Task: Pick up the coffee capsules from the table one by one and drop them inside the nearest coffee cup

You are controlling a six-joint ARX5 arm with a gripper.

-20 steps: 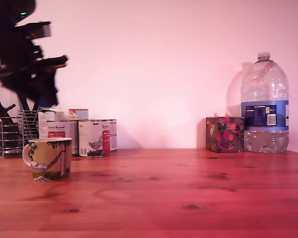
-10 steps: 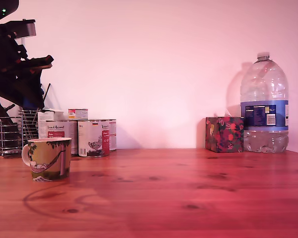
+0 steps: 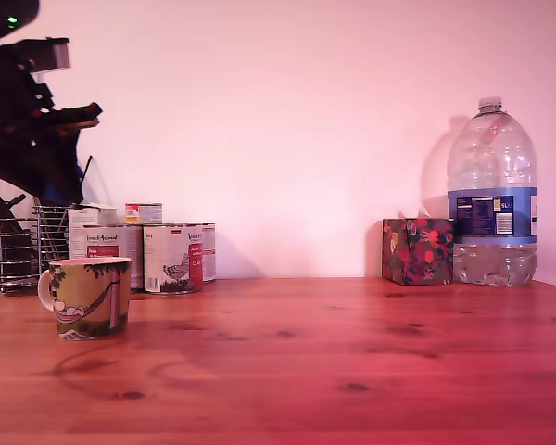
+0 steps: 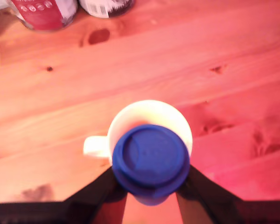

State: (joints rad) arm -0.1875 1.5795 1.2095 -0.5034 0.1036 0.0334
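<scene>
Black, angular arm (image 3: 28, 120) — small green indicator light up top, two dark tapered fingers (image 4: 95, 189).

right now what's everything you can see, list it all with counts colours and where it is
table: 1, reddish-brown wood, under everything
coffee cup: 1, yellow-green with a white handle, exterior view's left, near the front
coffee capsule: 1, blue, held above the cup's opening in the wrist view
tin cans: at least 4, white and red labels, behind the cup
wire rack: 1, metal, far left of the exterior view
small box: 1, dark floral pattern, by the wall at the exterior view's right
water bottle: 1, clear with a blue label, right of the box
gripper: 1, black, above the cup, shut on the capsule
</scene>
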